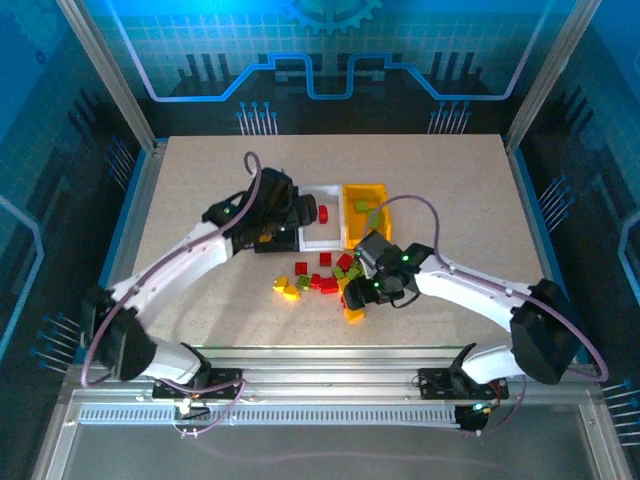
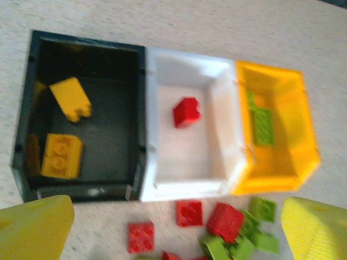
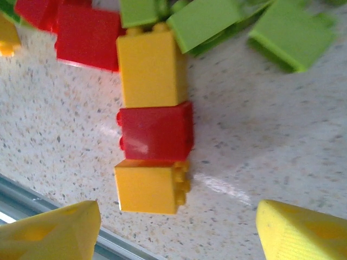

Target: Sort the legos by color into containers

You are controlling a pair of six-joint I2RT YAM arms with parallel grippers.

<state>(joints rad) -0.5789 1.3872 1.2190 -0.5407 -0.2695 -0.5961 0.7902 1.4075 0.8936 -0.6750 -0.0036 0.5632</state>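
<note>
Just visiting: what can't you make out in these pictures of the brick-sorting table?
- Top view: the left arm covers most of the black bin at its wrist, hiding its contents there.
- Left wrist view: blur merges the green legos in the yellow bin; their count is unclear. The bottom edge cuts off the loose pile.
- Right wrist view: the top edge cuts off the green bricks.

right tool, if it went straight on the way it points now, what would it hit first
Probably the near yellow brick, the end of a yellow-red-yellow row lying just ahead of the open right tool. Depth is unclear, so it might touch the table just beside that brick first.
</note>
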